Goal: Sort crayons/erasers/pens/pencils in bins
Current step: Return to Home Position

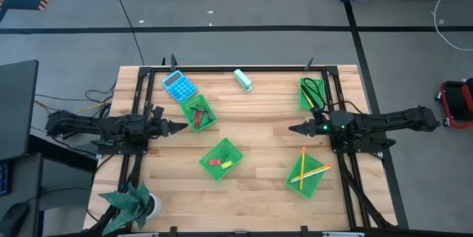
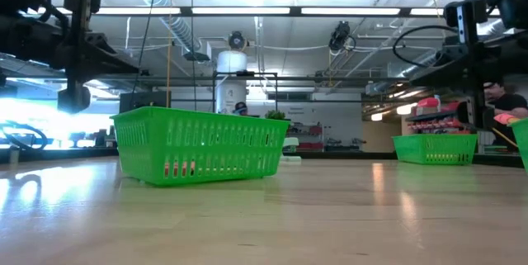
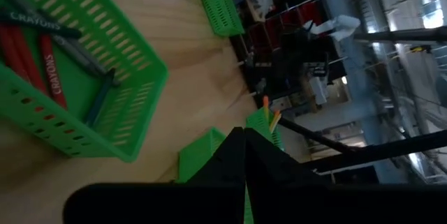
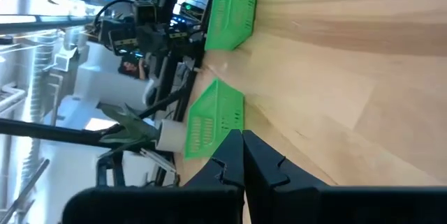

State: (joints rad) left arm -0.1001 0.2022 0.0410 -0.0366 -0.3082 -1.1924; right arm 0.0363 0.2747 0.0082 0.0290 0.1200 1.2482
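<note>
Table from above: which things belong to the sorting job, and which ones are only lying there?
Job: four bins, crayons, erasers, pencils, pens.
Lying about: blue calculator, teal-and-white block, plant.

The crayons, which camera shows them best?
The left wrist view: the crayons lie close up in their bin, red and dark sticks with the printed labels readable. The high view shows them only as small streaks in that bin. The low view and right wrist view do not clearly show them.
</note>
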